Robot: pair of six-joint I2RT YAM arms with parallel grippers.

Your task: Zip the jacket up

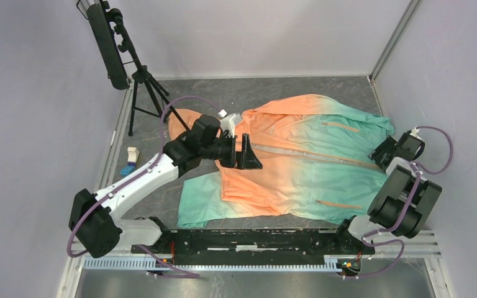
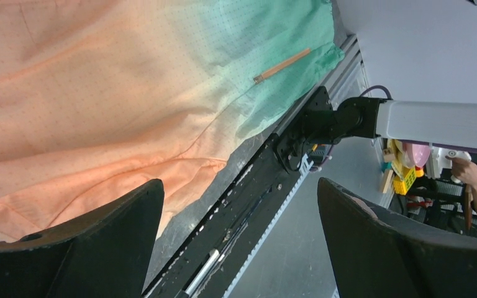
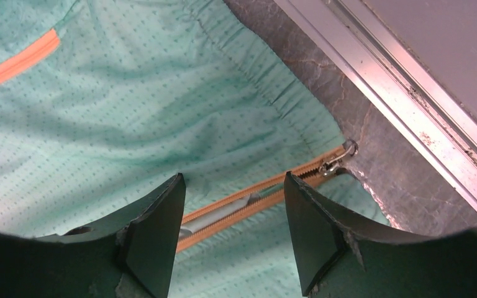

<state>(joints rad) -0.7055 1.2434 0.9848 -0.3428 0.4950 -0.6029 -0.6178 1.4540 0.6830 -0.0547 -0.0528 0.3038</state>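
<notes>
Grey tabletop [image 1: 223, 93], walled booth. Right gripper [image 3: 233, 185]: jaws part open, empty, low over the mint hem. The zipper [image 3: 236, 210] shows between its fingers. The slider [image 3: 338, 158] sits just past them at the hem edge, beside bare tabletop. Left gripper [image 1: 248, 155]: jaws wide, empty, above the orange chest by the zipper's collar end. Jacket [image 1: 298, 180] lies flat, collar left, hem right near the wall [image 1: 447, 74].

My read: zipping not started, and the step in hand is grabbing the slider. Right should shift toward the hem edge, drop, and pinch only the metal pull, no fabric. Keep the track straight and taut: left tensions the collar end. Pull slowly along the line, since thin cloth will likely bunch.
</notes>
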